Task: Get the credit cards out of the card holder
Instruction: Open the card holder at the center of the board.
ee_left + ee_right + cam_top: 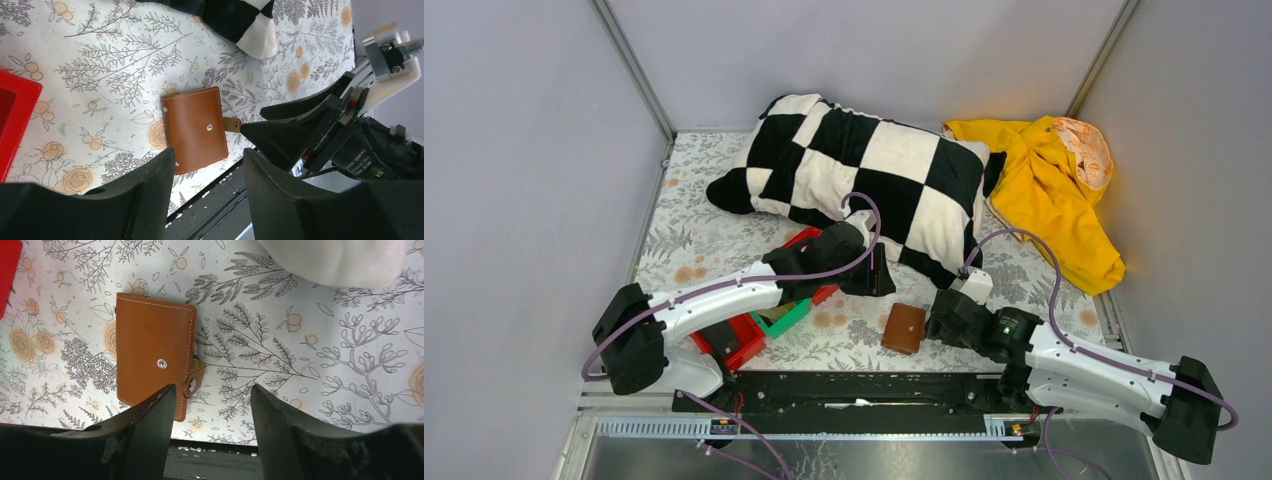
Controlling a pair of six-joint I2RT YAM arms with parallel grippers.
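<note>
Near the front edge of the floral surface (686, 240), between the two arms, the card holder (904, 328) is laid flat and folded shut, brown face up, apart from the red bin (742, 342) on its left. No cards are seen; they are judged to be inside. The right claw (940, 318) is set just beside the holder's right edge, jaws parted and nothing held between them. In its own view one finger overlaps the holder's near corner, and contact there cannot be told. The left claw (209, 164) is likewise released and empty, near the holder's far side. A snap stud (161, 363) is seen on the face, and the strap tab (193, 381) sticks out past a long edge, apparently unfastened. The holder is judged light, thin and fairly pliable, with a smooth skin that may slide on the cloth when pushed. Being so flat, it offers little to pinch from above. A hold on a long edge or the tab is judged best, one cover being pinned while the other is lifted.
</note>
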